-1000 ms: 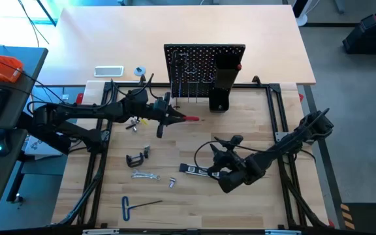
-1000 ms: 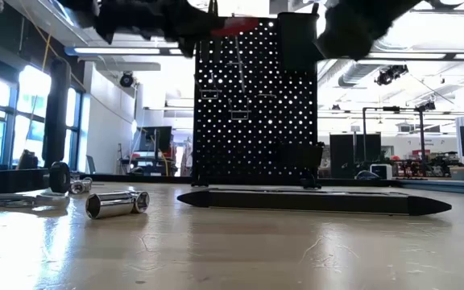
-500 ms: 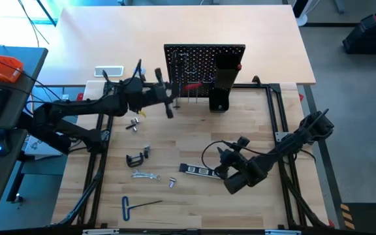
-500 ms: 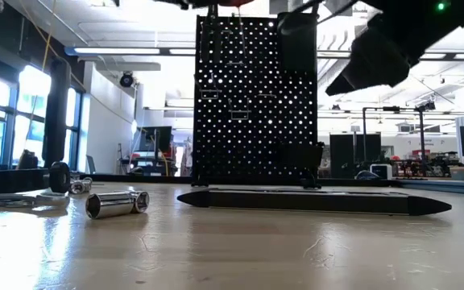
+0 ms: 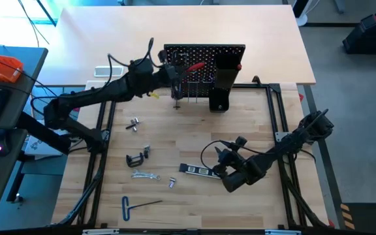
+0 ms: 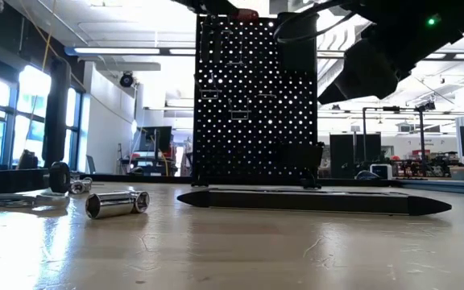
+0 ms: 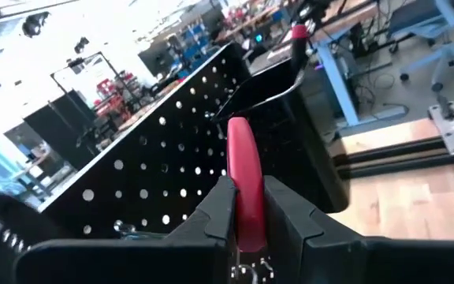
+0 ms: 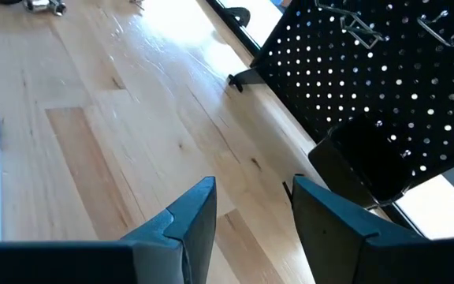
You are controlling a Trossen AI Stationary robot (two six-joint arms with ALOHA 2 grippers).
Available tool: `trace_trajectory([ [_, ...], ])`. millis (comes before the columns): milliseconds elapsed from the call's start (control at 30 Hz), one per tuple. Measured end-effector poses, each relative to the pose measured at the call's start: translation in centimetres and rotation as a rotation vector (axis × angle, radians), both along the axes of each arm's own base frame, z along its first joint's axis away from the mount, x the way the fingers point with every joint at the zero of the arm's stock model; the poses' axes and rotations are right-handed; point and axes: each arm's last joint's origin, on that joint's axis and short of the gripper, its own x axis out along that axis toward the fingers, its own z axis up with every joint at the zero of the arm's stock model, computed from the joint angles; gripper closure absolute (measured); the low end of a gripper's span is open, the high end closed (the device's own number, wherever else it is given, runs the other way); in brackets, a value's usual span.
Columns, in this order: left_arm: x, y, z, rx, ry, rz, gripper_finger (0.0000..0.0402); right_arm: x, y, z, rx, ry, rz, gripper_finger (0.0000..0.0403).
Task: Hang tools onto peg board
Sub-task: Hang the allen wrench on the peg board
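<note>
The peg board (image 5: 204, 59) stands upright at the table's far side, with a black box holder (image 5: 224, 81) on its right part. My left gripper (image 5: 180, 68) is high in front of the board's top edge, shut on the red-handled screwdriver (image 7: 241, 170). The red handle (image 5: 196, 66) points at the board; the shaft is hidden. My right gripper (image 8: 251, 209) hangs open above the table near the black-and-silver bar (image 5: 198, 171), with nothing between its fingers. A C-clamp (image 5: 136, 158), a silver wrench (image 5: 145, 174) and a blue T-handle hex key (image 5: 136, 205) lie flat on the table. My left gripper pinches the screwdriver's red handle (image 7: 243, 213) between its two fingers, which lie along it. The fingers are about level and come from the table's left. The handle's rounded end (image 7: 238, 130) sticks out ahead of the fingertips toward the board, lifted clear of the table.
A metal socket (image 5: 172, 183) lies near the wrench, and small metal parts (image 5: 133, 124) lie left of centre. Metal hooks (image 8: 353, 28) stick out of the board. A red-knobbed tool (image 7: 298, 33) stands in the box holder. Bare wood lies between the board and the bar.
My left gripper has risen and gone toward the table's far edge, up to the board's top, rolling its wrist as it went. The screwdriver has gone along with it, its red handle pointing at the board. My right gripper has sunk a little.
</note>
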Motion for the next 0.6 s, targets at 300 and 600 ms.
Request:
trace_trajectory([
  [300,0.7,0.9,0.4,-0.038,0.05,0.049,0.0367,0.1,0.1,0.0,0.002,0.002,0.005,0.0244],
  [600,0.1,2.0,0.0,-0.092,0.067,0.104,0.0367,0.1,0.1,0.0,-0.006,0.013,0.012,0.0244],
])
